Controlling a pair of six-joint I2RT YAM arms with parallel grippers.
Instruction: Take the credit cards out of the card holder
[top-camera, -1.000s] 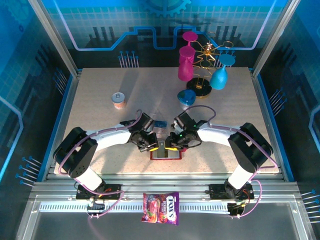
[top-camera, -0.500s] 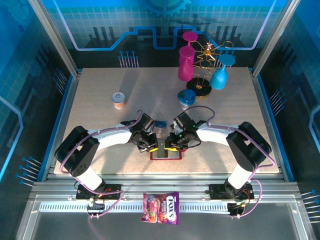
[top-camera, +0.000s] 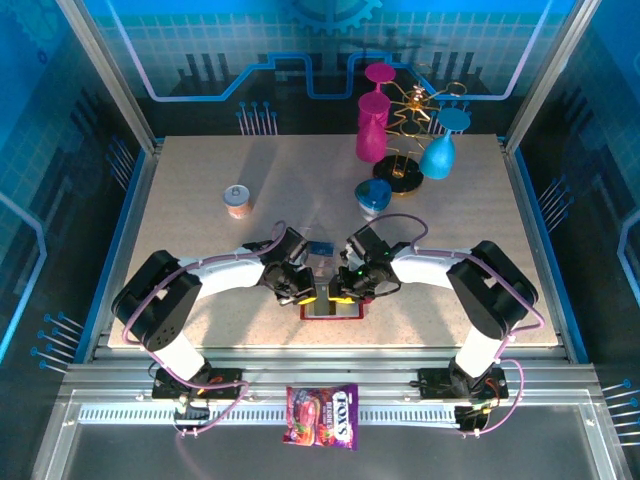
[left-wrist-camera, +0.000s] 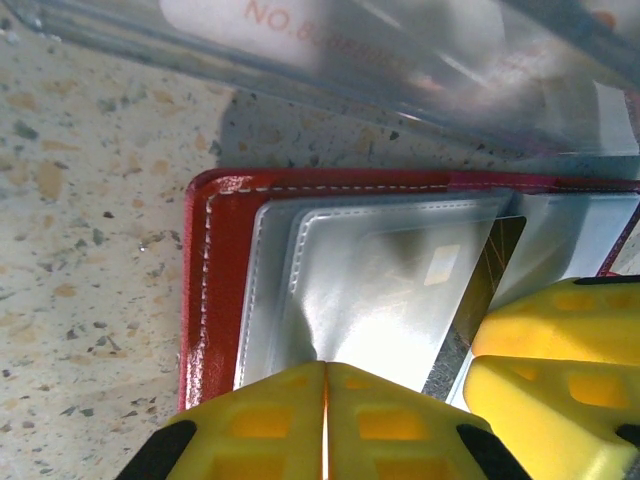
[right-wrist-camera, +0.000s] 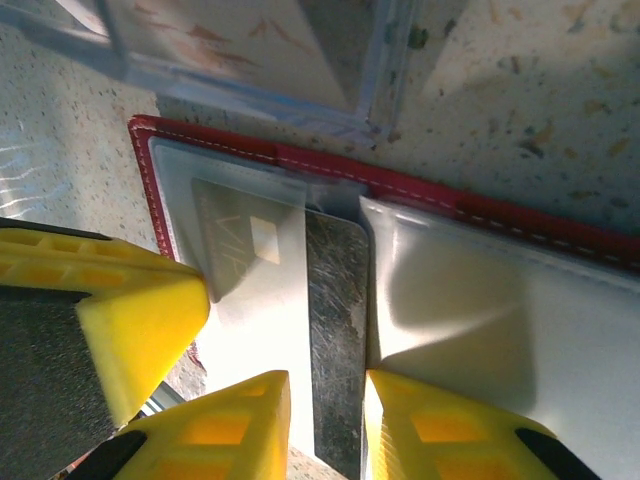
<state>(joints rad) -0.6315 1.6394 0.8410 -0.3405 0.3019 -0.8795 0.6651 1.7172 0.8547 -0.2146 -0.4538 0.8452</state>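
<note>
The dark red card holder (top-camera: 346, 313) lies open near the table's front edge, its clear pockets facing up (left-wrist-camera: 200, 290) (right-wrist-camera: 450, 205). My left gripper (top-camera: 312, 292) (left-wrist-camera: 326, 365) is shut on the edge of a clear pocket leaf. My right gripper (top-camera: 338, 292) (right-wrist-camera: 322, 380) is slightly open astride a dark scratched credit card (right-wrist-camera: 335, 300) (left-wrist-camera: 497, 262) that sticks out between two pockets. Its right finger touches the card's edge. A pale credit card with a chip (right-wrist-camera: 250, 240) (left-wrist-camera: 440, 265) sits inside a pocket. The two grippers nearly touch.
A clear acrylic tray (top-camera: 320, 246) (left-wrist-camera: 400, 60) (right-wrist-camera: 250, 50) sits just behind the holder. Farther back are a small tin (top-camera: 238, 199), a blue bowl (top-camera: 373, 195), and a gold rack with pink and blue glasses (top-camera: 400, 130). A candy bag (top-camera: 322, 415) lies on the front rail.
The right arm's elbow has shifted slightly to the left. Both grippers stay over the card holder.
</note>
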